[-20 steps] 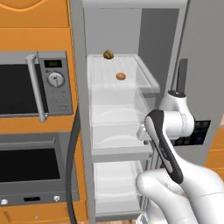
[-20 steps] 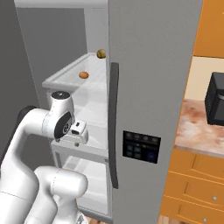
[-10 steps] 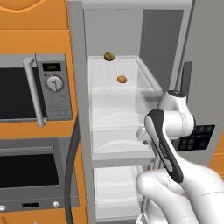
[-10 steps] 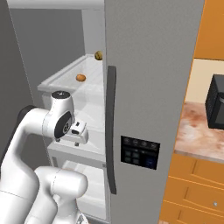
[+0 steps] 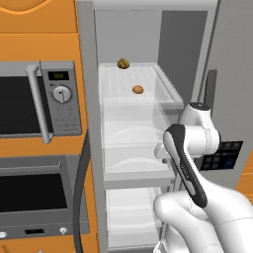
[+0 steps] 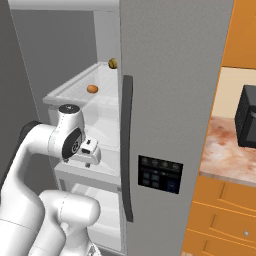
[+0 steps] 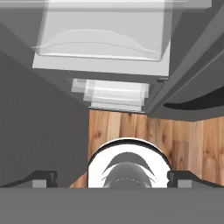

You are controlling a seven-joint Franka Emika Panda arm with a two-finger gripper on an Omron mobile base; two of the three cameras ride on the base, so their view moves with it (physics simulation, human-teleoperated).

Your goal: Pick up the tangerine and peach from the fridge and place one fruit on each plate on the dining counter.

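We hang before the open fridge (image 5: 91,123), jaws wide and empty, because the tangerine (image 5: 138,89) sits high on its upper shelf, unreached

the fridge (image 5: 148,128) stands open, a tall grey cabinet with a pale interior and clear glass shelves; its grey door (image 6: 170,100) carries a dark vertical handle and a small dark panel. the tangerine (image 5: 138,89), small, round and dull orange, rests near the middle of the upper shelf (image 5: 163,89). it also shows on that shelf from the right side (image 6: 92,88), well apart from the shelf's front edge.
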